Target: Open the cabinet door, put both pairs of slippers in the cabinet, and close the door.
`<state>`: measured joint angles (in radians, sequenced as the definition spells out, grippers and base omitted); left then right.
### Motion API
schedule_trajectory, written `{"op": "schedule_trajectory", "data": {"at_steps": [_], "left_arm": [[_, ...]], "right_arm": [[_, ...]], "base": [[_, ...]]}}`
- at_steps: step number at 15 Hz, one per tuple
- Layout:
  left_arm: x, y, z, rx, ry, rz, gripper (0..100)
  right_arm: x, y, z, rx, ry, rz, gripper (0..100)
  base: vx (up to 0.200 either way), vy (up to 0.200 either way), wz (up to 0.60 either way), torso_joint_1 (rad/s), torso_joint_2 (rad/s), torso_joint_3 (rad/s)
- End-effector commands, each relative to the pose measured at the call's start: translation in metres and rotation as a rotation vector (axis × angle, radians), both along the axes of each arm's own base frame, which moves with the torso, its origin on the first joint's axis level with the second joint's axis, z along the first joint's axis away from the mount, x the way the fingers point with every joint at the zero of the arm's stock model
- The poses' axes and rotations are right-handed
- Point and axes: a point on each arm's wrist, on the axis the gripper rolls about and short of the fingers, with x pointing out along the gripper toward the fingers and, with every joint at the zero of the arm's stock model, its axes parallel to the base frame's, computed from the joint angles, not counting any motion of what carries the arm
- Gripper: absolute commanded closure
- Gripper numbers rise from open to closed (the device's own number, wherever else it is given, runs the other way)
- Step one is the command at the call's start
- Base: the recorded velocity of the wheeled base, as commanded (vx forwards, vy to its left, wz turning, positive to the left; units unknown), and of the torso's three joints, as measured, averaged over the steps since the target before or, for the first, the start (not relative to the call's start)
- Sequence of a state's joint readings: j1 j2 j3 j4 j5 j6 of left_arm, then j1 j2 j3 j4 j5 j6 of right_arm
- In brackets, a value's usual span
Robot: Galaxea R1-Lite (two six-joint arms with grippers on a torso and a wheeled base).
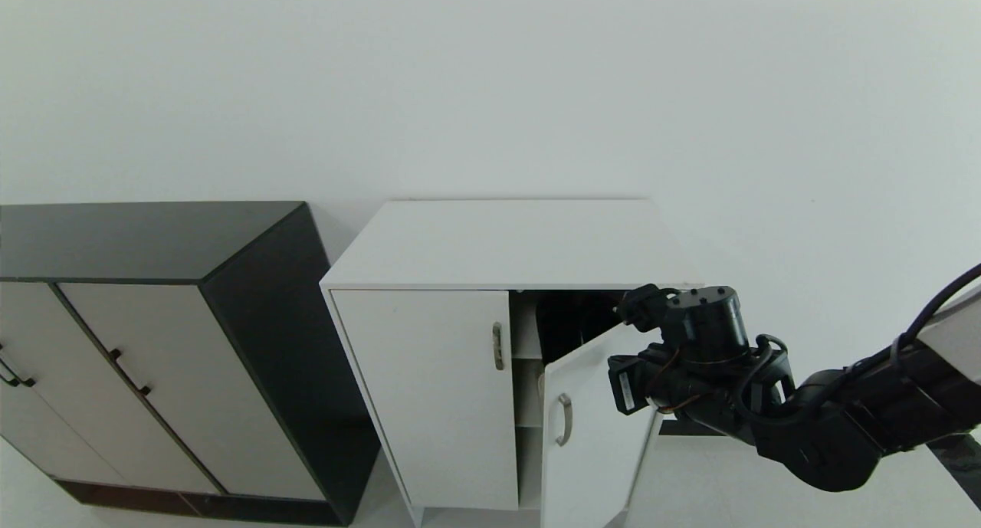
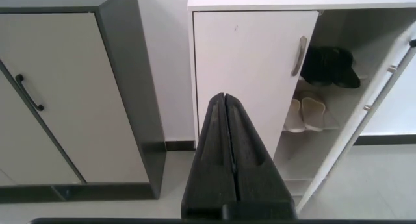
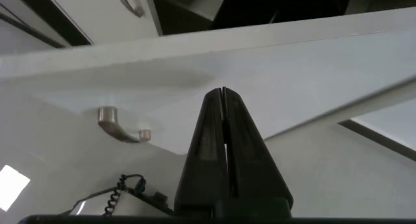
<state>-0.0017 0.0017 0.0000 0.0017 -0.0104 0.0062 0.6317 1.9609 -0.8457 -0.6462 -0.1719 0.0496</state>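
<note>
Right gripper (image 3: 223, 91) comes first for us, its two fingers pressed flat together with nothing between them, nosed up against the pale face of the cabinet door (image 1: 598, 436). In the head view we find that door at lower centre-right of the frame, standing ajar, with the arm reaching in from the right edge to its top corner.

Over to the left gripper (image 2: 225, 95): also pinched together and empty, hanging back and aimed at the white cabinet (image 1: 498, 241).

The left wrist view gives us what the head view cannot. The black slippers (image 2: 331, 67) sit on an upper shelf and the pale slippers (image 2: 307, 113) on the shelf below, both pairs inside. From the head camera the opening is just a dark gap. The right wrist view, in turn, shows the door handle (image 3: 120, 123) close beside the fingers.

So we judge the loading done and the closing push in hand. What could spoil it? Fingers with no grip can skid along a smooth panel, and the door would stall half shut. The wrist sits near the top corner, so it could catch on the cabinet's edge as the gap narrows. We can't tell whether any slipper sticks out past its shelf. If one does, the door jams on it.
</note>
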Motion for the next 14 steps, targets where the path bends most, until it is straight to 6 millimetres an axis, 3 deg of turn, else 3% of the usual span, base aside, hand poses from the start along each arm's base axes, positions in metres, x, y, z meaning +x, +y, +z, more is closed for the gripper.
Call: {"op": "schedule_trajectory", "data": {"at_steps": [1,10,14], "left_arm": [[0.0,0.0,0.0,0.0,0.0,0.0,100],[0.0,0.0,0.0,0.0,0.0,0.0,100],[0.0,0.0,0.0,0.0,0.0,0.001,100]], "right_arm": [[0.007,0.005,-0.009,-0.01,0.016,0.0,100],[0.048,0.018,-0.014,0.021,-0.03,-0.038,100],[0.056,0.018,-0.011,0.033,-0.048,-0.049,100]], "base": [[0.0,0.0,0.0,0.0,0.0,0.0],[0.0,0.0,0.0,0.0,0.0,0.0],[0.0,0.0,0.0,0.0,0.0,0.0]]}}
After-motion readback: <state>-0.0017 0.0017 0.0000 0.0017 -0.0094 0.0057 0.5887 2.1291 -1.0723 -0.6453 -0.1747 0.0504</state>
